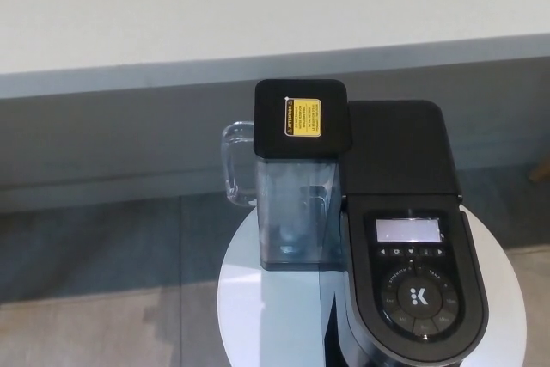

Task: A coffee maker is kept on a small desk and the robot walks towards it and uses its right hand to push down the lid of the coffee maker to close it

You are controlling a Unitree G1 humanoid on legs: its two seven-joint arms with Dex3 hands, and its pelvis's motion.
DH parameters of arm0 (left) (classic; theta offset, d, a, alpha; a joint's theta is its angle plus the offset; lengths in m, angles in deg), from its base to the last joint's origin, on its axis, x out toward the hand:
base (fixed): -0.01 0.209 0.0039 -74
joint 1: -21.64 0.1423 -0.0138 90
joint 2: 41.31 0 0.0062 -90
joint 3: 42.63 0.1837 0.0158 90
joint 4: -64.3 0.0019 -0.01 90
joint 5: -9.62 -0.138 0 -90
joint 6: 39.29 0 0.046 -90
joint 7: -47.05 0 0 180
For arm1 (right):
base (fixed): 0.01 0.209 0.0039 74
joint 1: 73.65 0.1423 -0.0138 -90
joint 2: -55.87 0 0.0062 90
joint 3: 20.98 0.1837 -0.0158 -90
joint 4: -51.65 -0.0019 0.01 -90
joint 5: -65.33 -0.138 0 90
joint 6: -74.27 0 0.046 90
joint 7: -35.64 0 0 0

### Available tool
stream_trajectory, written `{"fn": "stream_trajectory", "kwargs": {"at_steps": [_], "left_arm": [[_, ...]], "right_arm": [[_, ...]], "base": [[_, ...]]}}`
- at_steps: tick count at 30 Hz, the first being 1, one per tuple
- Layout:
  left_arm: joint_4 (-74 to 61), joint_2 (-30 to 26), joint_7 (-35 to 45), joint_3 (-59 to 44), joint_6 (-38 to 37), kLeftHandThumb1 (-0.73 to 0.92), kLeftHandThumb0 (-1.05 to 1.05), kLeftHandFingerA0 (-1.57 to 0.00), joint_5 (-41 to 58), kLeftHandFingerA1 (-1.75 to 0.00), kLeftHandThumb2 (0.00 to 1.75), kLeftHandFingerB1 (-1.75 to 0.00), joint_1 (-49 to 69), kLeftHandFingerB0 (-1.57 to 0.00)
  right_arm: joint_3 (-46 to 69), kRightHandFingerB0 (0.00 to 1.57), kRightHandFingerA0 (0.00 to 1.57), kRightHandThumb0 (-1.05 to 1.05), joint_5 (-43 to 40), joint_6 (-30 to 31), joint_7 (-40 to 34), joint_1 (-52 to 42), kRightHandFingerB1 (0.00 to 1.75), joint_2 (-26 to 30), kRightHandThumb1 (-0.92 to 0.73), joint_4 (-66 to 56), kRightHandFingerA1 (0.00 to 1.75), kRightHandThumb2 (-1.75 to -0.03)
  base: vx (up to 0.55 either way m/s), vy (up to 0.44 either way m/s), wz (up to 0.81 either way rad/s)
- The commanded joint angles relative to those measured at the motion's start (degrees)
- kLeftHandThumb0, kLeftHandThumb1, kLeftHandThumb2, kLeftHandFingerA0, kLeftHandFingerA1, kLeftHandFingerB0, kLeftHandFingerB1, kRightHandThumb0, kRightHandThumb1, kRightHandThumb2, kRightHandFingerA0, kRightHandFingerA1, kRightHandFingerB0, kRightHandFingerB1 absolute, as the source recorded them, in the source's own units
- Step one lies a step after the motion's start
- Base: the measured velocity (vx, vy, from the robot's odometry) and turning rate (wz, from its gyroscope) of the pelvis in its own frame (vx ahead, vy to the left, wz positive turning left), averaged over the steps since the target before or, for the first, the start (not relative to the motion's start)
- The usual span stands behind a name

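White wall behind, round white desk (249, 307) below. Coffee maker (404, 238) looks heavy, hard, smooth. Push flat on lid (417, 285). Neither robot hand shows, can't tell.

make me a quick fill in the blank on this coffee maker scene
1. The sticker on the water tank's black cap is ____ in colour.
2. The tank sits on the robot's ____ side of the coffee maker.
3. The tank has a clear ____ sticking out on its outer side.
4. The coffee maker stands on a round ____ table.

Missing words: yellow; left; handle; white
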Motion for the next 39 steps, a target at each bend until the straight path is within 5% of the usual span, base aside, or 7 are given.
{"fn": "stream_trajectory", "kwargs": {"at_steps": [1, 3, 4, 7, 11, 13, 39], "left_arm": [[0.0, -0.3, -0.2, -0.6, 0.3, 0.3, -0.39, -0.01, 1.0, -0.51, 0.94, -0.48, 0.3, 0.0], [-0.1, -0.3, -0.3, -0.5, 0.3, 0.29, -0.39, -0.02, 0.9, -0.52, 0.94, -0.48, 0.3, 0.0], [-0.1, -0.2, -0.2, -0.5, 0.2, 0.65, -0.82, -0.13, 1.0, -0.38, 0.61, -0.27, 0.4, -0.19], [-0.3, 0.0, 0.3, -0.3, -0.3, 0.28, -0.39, -0.02, 0.9, -0.52, 0.94, -0.49, 0.9, 0.0], [-0.2, -0.1, 0.2, -0.1, -0.1, 0.66, -0.84, -0.14, 0.7, -0.38, 0.6, -0.27, 0.9, -0.18], [-0.4, 0.0, 0.2, -0.3, -0.2, 0.28, -0.39, -0.02, 1.1, -0.53, 0.94, -0.49, 1.0, 0.0], [0.1, 0.0, 0.9, 0.7, 0.0, 0.64, -0.78, -0.19, 0.5, -0.41, 0.6, -0.3, 0.9, -0.29]], "right_arm": [[-1.1, 0.07, 0.08, -0.88, -0.9, -0.5, 0.5, -0.3, 0.11, 1.6, -0.71, -0.2, 0.24, -1.05], [-1.6, 0.02, 0.12, -0.77, -0.7, -0.3, -0.3, -0.1, 0.19, 1.4, -0.85, 0.1, 0.36, -0.66], [-1.6, 0.02, 0.11, -0.78, -0.9, -0.1, -0.3, -0.1, 0.18, 1.5, -0.85, 0.0, 0.35, -0.66], [-1.9, 0.03, 0.08, -0.9, -1.1, -0.6, 0.1, -0.4, 0.09, 1.5, -0.71, 0.0, 0.36, -1.06], [-1.9, 0.06, 0.08, -0.88, -1.7, -0.7, 0.7, -0.5, 0.1, 1.5, -0.7, 0.1, 0.25, -1.05], [-2.5, 0.01, 0.07, -0.9, -0.9, -0.6, -0.3, -0.4, 0.09, 1.8, -0.72, 0.4, 0.34, -1.08], [-4.2, 0.01, 0.11, -0.8, -2.1, 0.3, 0.3, -0.5, 0.18, 1.9, -0.72, -1.1, 0.36, -0.66]], "base": [[0.0, 0.0, 0.0], [0.0, 0.0, 0.0], [0.0, 0.0, 0.0], [0.0, 0.0, 0.0], [0.0, 0.0, 0.0], [0.0, 0.0, 0.0], [0.0, 0.0, 0.0]]}}
